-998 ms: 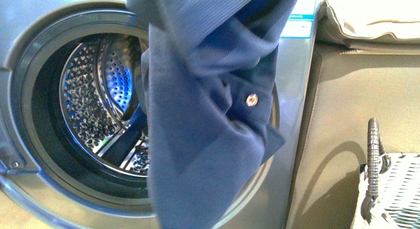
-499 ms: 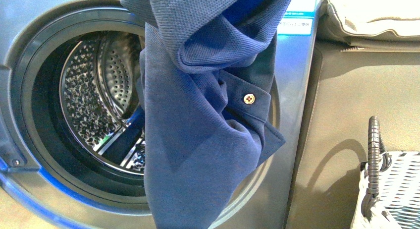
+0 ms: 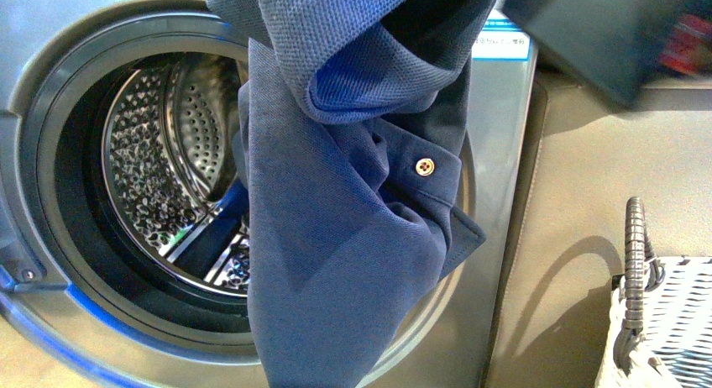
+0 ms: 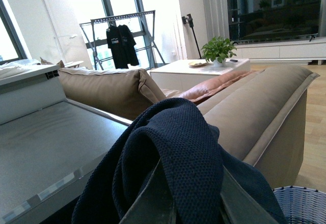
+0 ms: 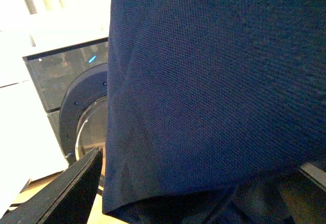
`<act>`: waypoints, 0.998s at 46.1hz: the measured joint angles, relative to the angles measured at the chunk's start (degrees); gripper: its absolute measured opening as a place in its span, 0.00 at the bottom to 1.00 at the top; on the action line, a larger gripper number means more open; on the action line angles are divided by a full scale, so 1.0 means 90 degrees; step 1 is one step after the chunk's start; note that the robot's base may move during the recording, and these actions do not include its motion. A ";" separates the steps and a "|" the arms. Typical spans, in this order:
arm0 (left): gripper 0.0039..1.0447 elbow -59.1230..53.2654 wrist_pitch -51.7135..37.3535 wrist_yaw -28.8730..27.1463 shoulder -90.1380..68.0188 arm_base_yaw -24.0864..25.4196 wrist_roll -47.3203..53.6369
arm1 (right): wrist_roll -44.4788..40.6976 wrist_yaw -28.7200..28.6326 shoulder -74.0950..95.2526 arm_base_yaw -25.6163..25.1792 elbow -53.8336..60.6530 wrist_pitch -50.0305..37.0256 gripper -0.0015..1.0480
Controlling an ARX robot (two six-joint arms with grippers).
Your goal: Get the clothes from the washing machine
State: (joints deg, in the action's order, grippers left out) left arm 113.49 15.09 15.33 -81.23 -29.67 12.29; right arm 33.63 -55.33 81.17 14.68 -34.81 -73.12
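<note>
The clothes, a slate-blue knit garment with a round button, hang in front of the washing machine, covering the right half of its porthole. The steel drum shows behind, and a blue strip of fabric still trails into it. My left gripper is shut on a fold of the clothes, holding it up above the machine's top. My right gripper is open, close against the hanging clothes; both fingers show. In the front view neither gripper's jaws show.
A woven white basket with a dark handle stands at the lower right beside a beige sofa. A dark blurred arm part crosses the upper right. The washer's open door shows in the right wrist view.
A dark arm part has come into the upper right of the front view, covering the beige cushion. The hanging clothes have settled slightly and barely moved.
</note>
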 joint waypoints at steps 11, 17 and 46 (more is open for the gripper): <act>0.07 0.0000 0.0000 0.0000 0.0000 0.0000 0.0000 | -0.0097 -0.0102 0.0469 0.0240 -0.0631 0.0347 0.93; 0.07 0.0000 0.0000 0.0000 0.0000 0.0000 0.0000 | -0.0168 0.0121 0.0784 0.0393 -0.1122 0.0634 0.93; 0.07 0.0000 0.0000 -0.0029 0.0000 0.0000 0.0015 | -0.1032 0.2815 0.2215 0.1129 -0.3298 0.1974 0.93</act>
State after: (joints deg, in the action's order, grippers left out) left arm 113.49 15.09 15.07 -81.23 -29.67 12.43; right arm 24.34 -30.00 101.10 24.84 -64.49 -55.35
